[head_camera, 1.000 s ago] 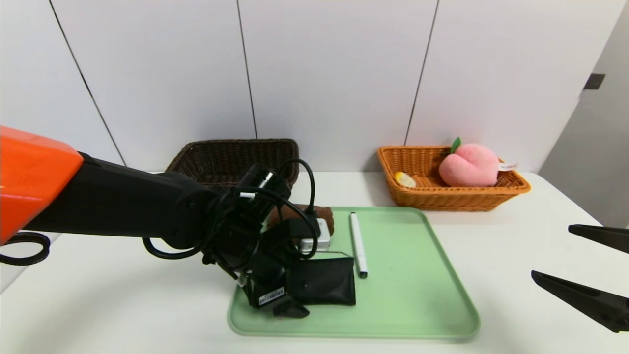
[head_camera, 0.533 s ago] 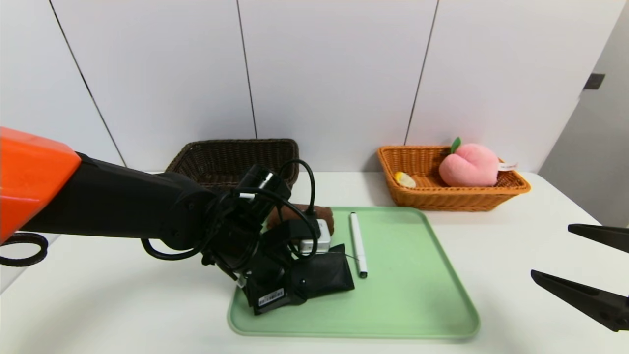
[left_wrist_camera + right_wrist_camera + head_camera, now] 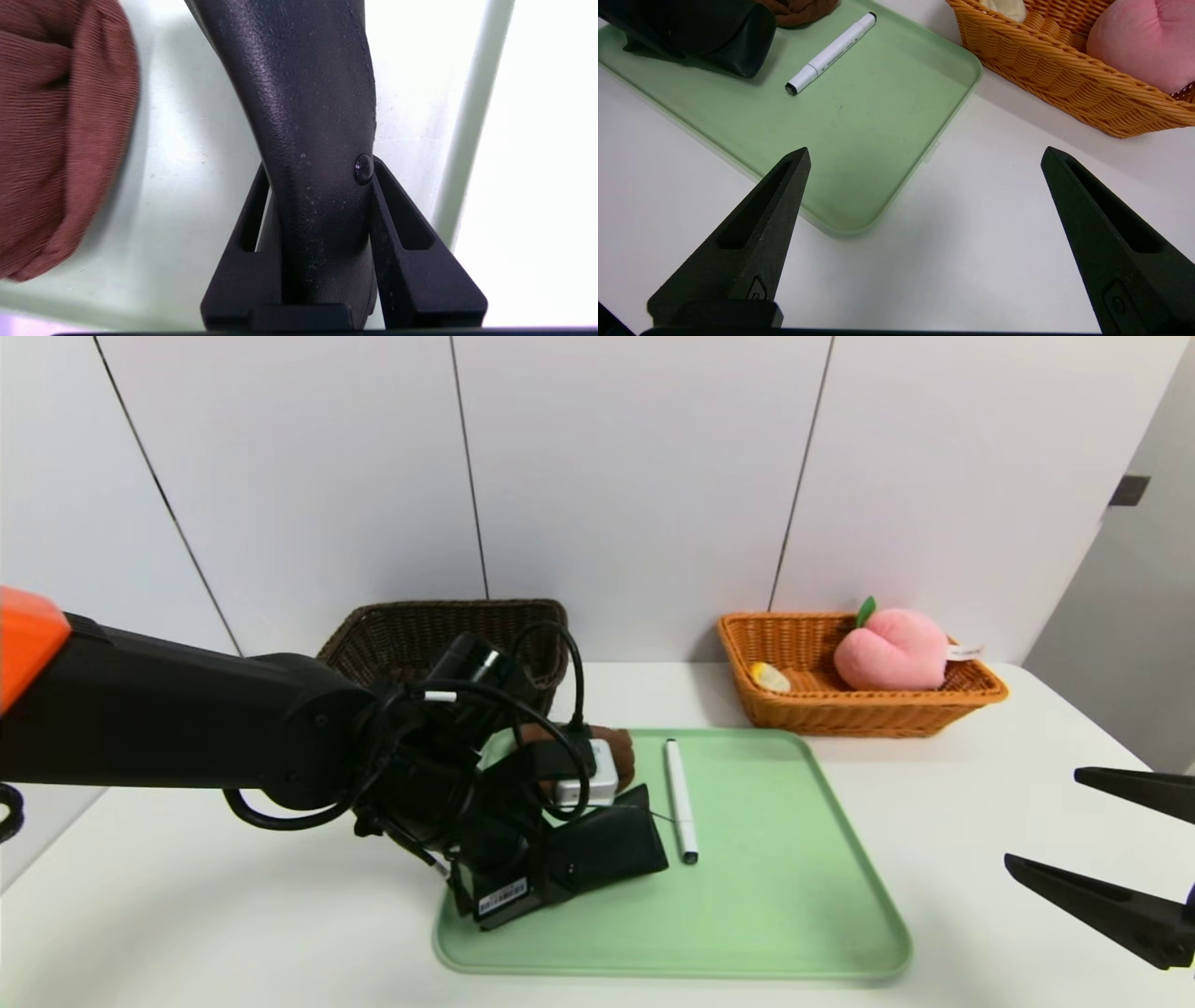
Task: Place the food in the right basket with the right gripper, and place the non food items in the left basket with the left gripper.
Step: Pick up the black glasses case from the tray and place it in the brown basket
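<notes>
Left basket: dark brown wicker basket (image 3: 448,637) at the bench's (image 3: 233,915) back, behind the left arm; what it holds, if anything, is hidden.
Left tool (image 3: 546,887): clamped on the black leather pouch (image 3: 607,847), one end tilted off the green tray (image 3: 775,896).
Brown cloth bundle (image 3: 611,751): on the tray, just behind the pouch.
White marker (image 3: 681,800): lying on the tray, beside the pouch.
Right basket: orange wicker basket (image 3: 840,714) holding the plush peach (image 3: 892,649) and a small orange-and-white piece (image 3: 769,677).
Right tool (image 3: 1120,840): fingers wide apart, over the bench's right edge.
</notes>
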`<state>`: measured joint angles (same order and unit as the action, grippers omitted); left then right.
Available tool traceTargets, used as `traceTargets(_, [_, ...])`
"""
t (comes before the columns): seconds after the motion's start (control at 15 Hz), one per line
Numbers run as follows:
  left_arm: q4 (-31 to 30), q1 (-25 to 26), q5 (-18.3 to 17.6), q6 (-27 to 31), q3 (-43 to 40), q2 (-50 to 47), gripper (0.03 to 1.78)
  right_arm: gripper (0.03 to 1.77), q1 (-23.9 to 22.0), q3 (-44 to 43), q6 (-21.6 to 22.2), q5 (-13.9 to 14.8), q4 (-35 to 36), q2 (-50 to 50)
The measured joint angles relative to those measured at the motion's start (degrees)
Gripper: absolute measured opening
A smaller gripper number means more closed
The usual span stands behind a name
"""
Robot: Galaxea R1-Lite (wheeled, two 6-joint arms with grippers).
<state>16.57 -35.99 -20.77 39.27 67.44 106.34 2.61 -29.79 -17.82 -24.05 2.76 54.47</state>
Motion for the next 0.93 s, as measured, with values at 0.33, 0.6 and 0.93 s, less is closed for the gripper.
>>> traceTargets(0.33, [-12.13,1.87,-1.0,-11.37,-0.24,-4.85,0.51,1.71,-0.55,1.38,0.11,0.22,0.49,0.16])
traceTargets(0.6, [-21.71,9.75,-0.89,-17.52,-0.21,-7.91,0.51,1.71,-0.61,0.78,2.36,0.22,0.93,1.4])
traceTargets(0.93, [-35.66,22.76,-0.61,-26.19,0.06,-8.02,0.49,1.71,-0.68,-2.04,5.47,0.38,4.55,6.72])
